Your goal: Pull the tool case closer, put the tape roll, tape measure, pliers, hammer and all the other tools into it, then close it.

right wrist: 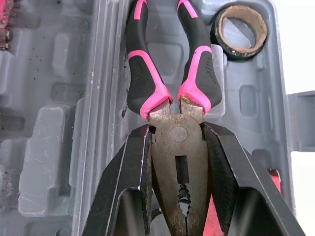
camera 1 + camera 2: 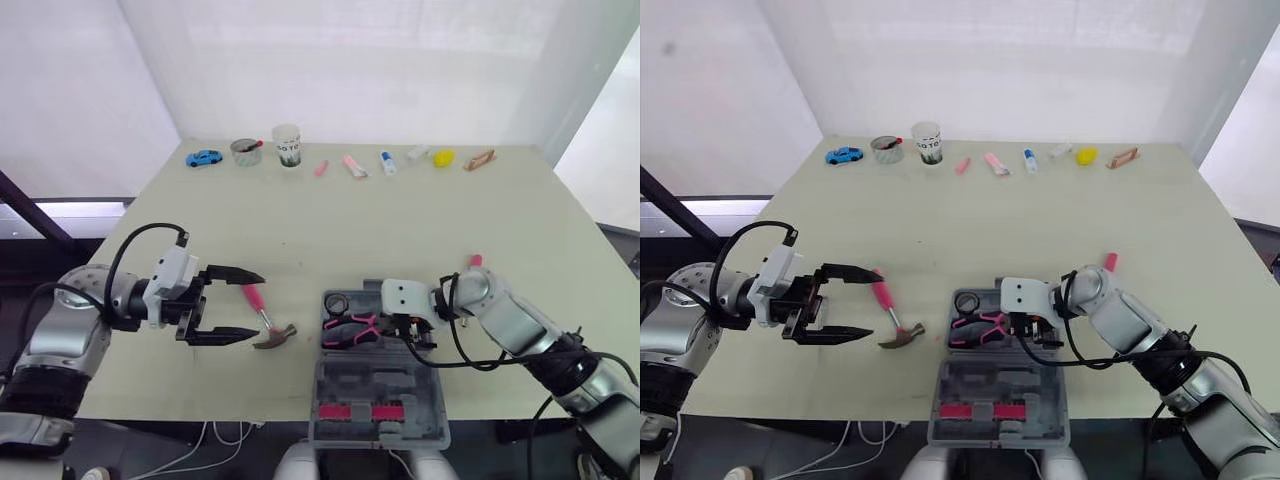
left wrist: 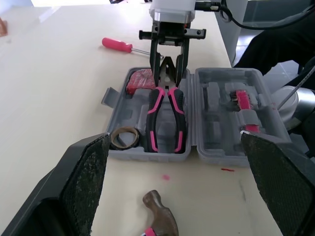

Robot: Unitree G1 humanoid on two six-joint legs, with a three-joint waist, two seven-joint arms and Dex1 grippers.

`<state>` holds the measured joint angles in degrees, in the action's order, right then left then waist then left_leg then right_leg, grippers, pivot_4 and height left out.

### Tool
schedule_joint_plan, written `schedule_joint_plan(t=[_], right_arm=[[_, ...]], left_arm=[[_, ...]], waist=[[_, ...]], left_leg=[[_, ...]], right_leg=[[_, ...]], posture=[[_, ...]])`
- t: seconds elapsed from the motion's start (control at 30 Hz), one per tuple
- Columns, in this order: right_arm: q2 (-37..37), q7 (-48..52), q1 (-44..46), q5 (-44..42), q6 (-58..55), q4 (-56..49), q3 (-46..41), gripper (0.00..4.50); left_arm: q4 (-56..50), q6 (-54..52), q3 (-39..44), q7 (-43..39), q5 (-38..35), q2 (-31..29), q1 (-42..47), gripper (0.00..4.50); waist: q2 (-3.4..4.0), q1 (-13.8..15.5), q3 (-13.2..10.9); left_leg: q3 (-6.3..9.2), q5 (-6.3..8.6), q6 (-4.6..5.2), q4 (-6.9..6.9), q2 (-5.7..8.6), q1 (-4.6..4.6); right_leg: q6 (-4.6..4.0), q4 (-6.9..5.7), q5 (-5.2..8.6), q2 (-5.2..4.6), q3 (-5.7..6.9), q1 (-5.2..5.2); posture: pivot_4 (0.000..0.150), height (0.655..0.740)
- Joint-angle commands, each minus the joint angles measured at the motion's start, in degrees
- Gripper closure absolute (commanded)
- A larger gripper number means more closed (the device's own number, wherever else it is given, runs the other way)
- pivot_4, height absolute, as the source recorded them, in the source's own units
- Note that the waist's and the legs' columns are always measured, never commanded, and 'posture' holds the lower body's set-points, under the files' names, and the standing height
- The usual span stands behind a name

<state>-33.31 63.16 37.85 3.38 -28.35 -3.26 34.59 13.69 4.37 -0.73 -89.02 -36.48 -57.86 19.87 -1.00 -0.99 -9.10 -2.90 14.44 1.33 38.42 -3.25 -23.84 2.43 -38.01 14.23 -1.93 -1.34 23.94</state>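
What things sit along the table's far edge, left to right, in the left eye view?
blue toy car, grey round tub, white cup, pink stick, pink bar, white tube, white block, yellow lump, brown strip

The left arm reaches in from the robot's left, forearm roughly level, white wrist module facing the bench centre. The left hand is spread wide, its two black fingers well apart with nothing between the pads. The right arm angles inward from the right. The right hand clamps the head of the pink-and-black-handled steel pliers, one finger on each side.
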Motion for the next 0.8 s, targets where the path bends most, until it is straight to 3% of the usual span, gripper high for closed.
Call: schedule_joint_plan(t=[0.03,0.17,0.2,0.23,0.37,0.4,0.63,0.77,0.8], right_arm=[[1.18,0.03,0.26,1.04,1.20,-0.39,0.37,3.52],[1.36,0.07,-0.70,1.90,1.65,0.10,0.02,3.52],[1.30,0.25,-0.81,1.97,1.60,0.02,-0.20,2.49],[1.30,0.22,-0.89,2.11,1.68,-0.02,-0.49,2.21],[0.95,0.10,-1.12,2.40,2.27,-0.28,-1.72,0.17],[0.70,0.19,-1.14,2.21,2.40,-0.35,-2.16,0.08],[3.29,-0.97,-3.06,-3.93,5.16,1.29,-8.98,0.08],[6.28,-2.45,-4.98,-6.69,12.68,4.91,-12.18,1.49],[6.95,-3.06,-5.48,-6.59,14.02,6.19,-12.44,2.25]], left_arm=[[0.04,1.28,-0.47,-3.48,-1.51,-1.05,0.73,0.00],[-0.18,1.30,-1.03,-3.48,-1.70,-0.71,0.78,0.00],[-0.13,1.37,-1.18,-3.48,-1.79,-0.71,0.80,0.00],[0.00,1.46,-1.37,-3.48,-1.87,-0.73,0.89,0.00],[0.43,1.81,-1.94,-3.48,-1.99,-0.68,1.13,0.00],[0.59,1.94,-2.07,-3.48,-1.94,-0.61,1.22,0.00],[1.75,3.12,-2.84,-3.48,-1.35,0.35,1.85,0.00],[1.86,3.16,-2.88,-3.48,-2.18,1.15,1.91,0.00],[1.91,3.03,-2.80,-3.48,-2.52,1.39,1.98,0.00]], waist=[[0.00,-0.03,0.00],[0.00,0.01,0.00],[0.00,0.03,0.00],[0.00,0.12,0.00],[0.00,0.26,0.00],[0.00,0.27,0.00],[0.00,0.32,0.00],[-0.03,0.28,0.01],[-0.02,0.28,0.01]], left_leg=[[0.00,0.00,0.00,0.00,-0.01,0.01],[0.01,0.00,0.00,0.00,-0.02,0.01],[0.01,0.00,0.00,0.00,-0.02,0.01],[0.00,0.00,0.00,0.00,-0.02,0.01],[-0.01,0.00,0.00,0.01,-0.01,-0.01],[-0.01,0.00,0.00,0.01,-0.01,-0.01],[0.00,0.00,0.00,0.01,-0.01,0.00],[0.00,0.00,0.00,0.00,-0.01,0.00],[0.00,0.00,0.00,0.01,-0.01,0.00]], right_leg=[[0.00,-0.01,0.00,0.01,0.00,0.00],[-0.01,-0.02,0.00,0.02,0.01,0.00],[-0.01,-0.02,0.00,0.02,0.00,0.00],[-0.01,-0.01,0.00,0.02,0.00,0.00],[0.00,0.00,0.00,0.00,0.00,0.00],[0.00,0.00,0.00,0.00,0.00,0.00],[0.00,0.00,0.00,0.00,0.01,-0.01],[0.00,0.00,0.00,0.00,0.01,-0.02],[0.00,0.01,-0.01,0.00,0.01,-0.03]], posture=[[0.150,0.7400],[0.150,0.7400],[0.150,0.7400],[0.150,0.7400],[0.150,0.7400],[0.150,0.7400],[0.150,0.7400],[0.150,0.7400],[0.150,0.7400]])
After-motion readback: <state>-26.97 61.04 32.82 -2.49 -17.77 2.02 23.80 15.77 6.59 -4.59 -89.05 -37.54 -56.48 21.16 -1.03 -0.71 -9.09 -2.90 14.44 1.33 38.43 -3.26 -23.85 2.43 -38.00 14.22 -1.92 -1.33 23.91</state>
